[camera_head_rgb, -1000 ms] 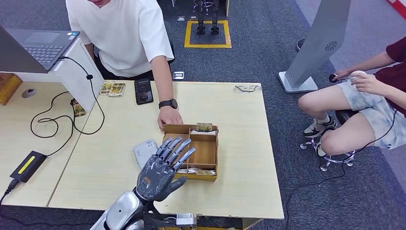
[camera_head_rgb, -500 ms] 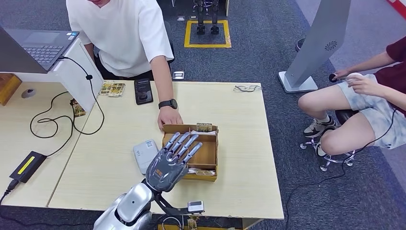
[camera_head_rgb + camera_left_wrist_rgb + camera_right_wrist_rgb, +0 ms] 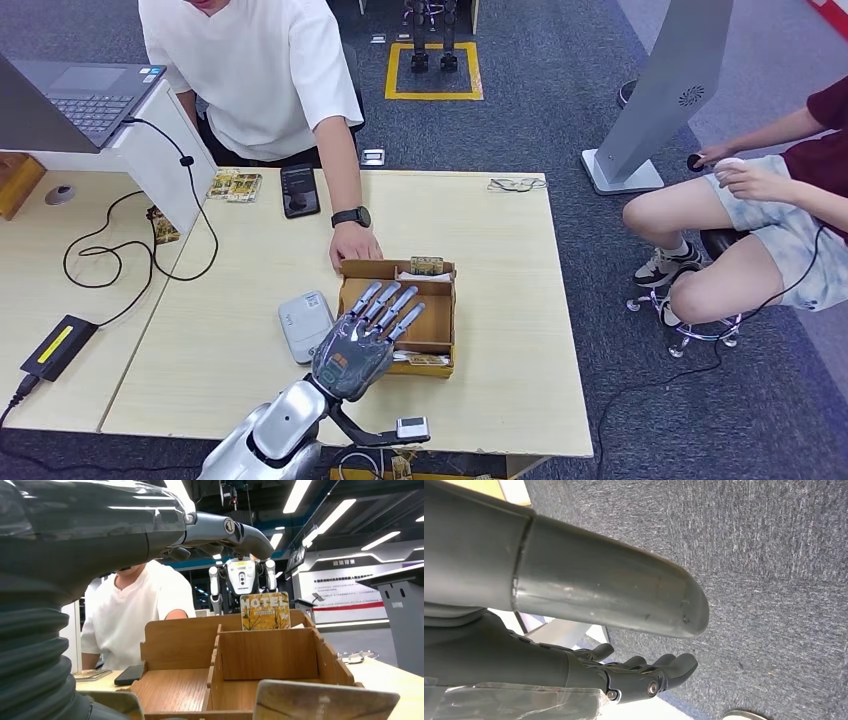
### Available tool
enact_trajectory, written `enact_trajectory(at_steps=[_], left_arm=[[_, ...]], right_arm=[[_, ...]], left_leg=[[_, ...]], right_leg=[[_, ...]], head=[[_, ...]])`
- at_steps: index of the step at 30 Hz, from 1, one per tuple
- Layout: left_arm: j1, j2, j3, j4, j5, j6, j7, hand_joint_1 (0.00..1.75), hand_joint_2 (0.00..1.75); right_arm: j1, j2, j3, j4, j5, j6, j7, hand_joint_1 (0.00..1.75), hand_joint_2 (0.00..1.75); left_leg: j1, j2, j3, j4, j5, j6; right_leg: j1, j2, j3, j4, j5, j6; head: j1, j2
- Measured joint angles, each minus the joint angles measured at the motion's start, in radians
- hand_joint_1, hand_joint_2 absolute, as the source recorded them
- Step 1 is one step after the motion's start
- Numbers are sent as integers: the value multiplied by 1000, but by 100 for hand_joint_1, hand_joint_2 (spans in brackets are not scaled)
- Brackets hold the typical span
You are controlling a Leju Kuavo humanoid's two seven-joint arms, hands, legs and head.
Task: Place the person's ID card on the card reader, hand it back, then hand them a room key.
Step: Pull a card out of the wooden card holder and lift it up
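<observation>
Left hand (image 3: 362,338) flat, fingers spread, nothing held, hovering over wooden box (image 3: 434,320) near front table edge (image 3: 520,440). Room key (image 3: 265,611), yellow card printed MOTEL, upright in box's far slot at 12 o'clock. Grey card reader (image 3: 303,325) at 9 o'clock, beside box. Person's hand (image 3: 354,246) touching far rim. Right hand (image 3: 644,675) hanging over carpet, fingers loosely curled, nothing in grasp.

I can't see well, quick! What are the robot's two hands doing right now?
Left hand: open, holding nothing, fingers spread above the wooden box.
Right hand: open, holding nothing, hanging over the carpet.
</observation>
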Motion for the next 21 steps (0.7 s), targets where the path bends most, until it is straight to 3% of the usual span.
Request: enact_trajectory(at_steps=[14, 21], left_arm=[[-21, -21, 0, 43, -6, -39, 35, 0, 175], [-23, -30, 0, 50, 18, -64, 90, 1, 175]], right_arm=[[-2, -1, 1, 7, 0, -2, 7, 0, 0], [-2, 0, 1, 7, -4, -2, 18, 0, 0]], left_leg=[[0, 0, 0, 0, 0, 0], [0, 0, 1, 0, 0, 0]], right_leg=[[0, 0, 1, 0, 0, 0], [0, 0, 2, 0, 0, 0]], head=[[0, 0], [0, 0]])
